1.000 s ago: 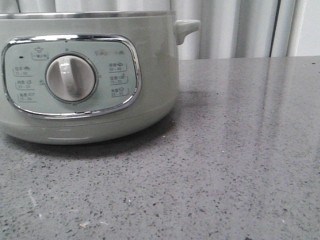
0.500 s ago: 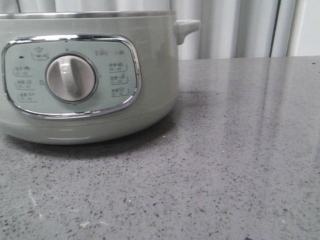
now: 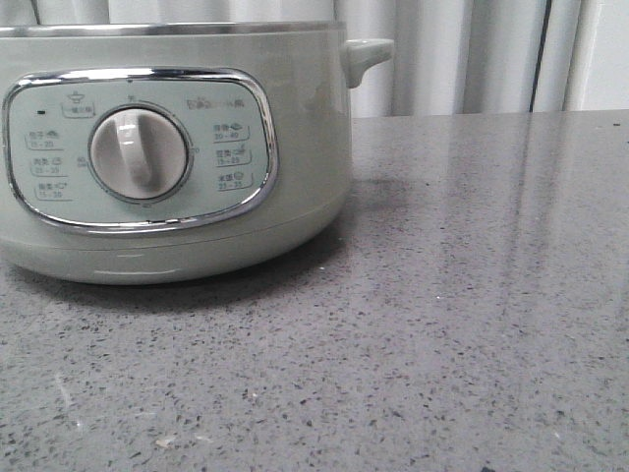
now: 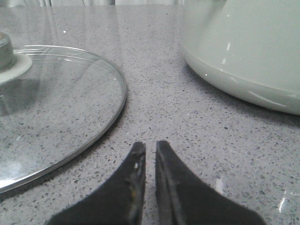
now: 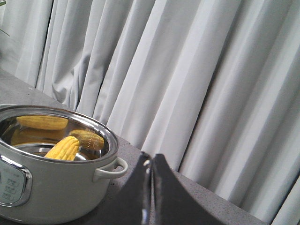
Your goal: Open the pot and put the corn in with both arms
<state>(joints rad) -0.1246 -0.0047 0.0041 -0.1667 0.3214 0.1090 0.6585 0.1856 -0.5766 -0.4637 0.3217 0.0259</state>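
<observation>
The pale grey-green pot (image 3: pixel 295 147) stands at the left of the table with its dial (image 3: pixel 139 152) facing the camera. In the right wrist view the pot (image 5: pixel 51 187) has no lid on it, and the yellow corn (image 5: pixel 63 148) lies inside, mirrored in the steel wall. My right gripper (image 5: pixel 151 157) is shut and empty, raised beside the pot's side handle (image 5: pixel 111 171). In the left wrist view the glass lid (image 4: pixel 56 108) lies flat on the table beside the pot (image 4: pixel 243 42). My left gripper (image 4: pixel 150 144) hovers low between them, shut on nothing.
The grey speckled table (image 3: pixel 472 295) stretches to the right of the pot. White curtains (image 5: pixel 187 70) hang behind the table's far edge. The lid's knob (image 4: pixel 7 56) sticks up at the lid's middle. Neither arm shows in the front view.
</observation>
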